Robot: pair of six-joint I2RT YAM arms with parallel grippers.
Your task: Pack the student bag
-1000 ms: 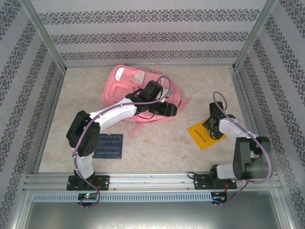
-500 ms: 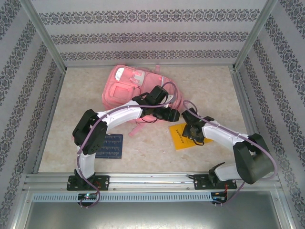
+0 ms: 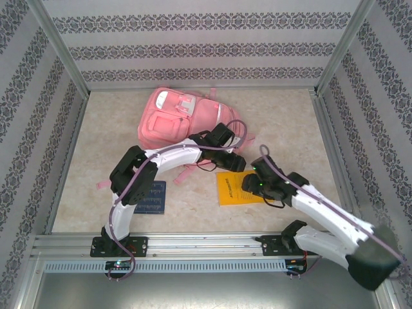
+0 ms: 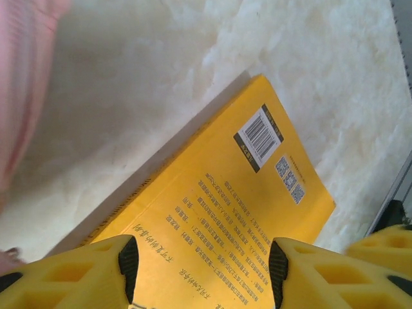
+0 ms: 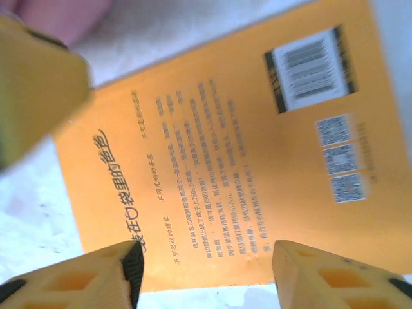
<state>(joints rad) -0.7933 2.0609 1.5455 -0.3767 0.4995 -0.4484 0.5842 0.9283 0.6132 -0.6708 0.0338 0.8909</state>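
Both grippers are gathered over a yellow book (image 3: pixel 229 188), which is laid flat, back cover and barcode up, on the table (image 3: pixel 290 122) just in front of the student bag (image 3: pixel 174 119). The bag is spread toward the far left of the table, front pockets upward, its near edge partly hidden by the left arm (whether its main opening is unzipped cannot be told).

The left gripper (image 3: pixel 233 162) is held above the end of the book nearest the bag. Its jaws are parted to a middling width, and nothing is caught between them. The right gripper (image 3: pixel 250 185) is set low over the book's right-hand side. Its jaws are likewise apart, and the printed cover is seen plainly in the gap.

The book is judged to be positioned there so that it can be passed or slid toward the bag, with one arm steadying it and the other taking over. A dark blue notebook (image 3: pixel 147 197) is left beside the left arm, well apart from the bag and not yet packed.
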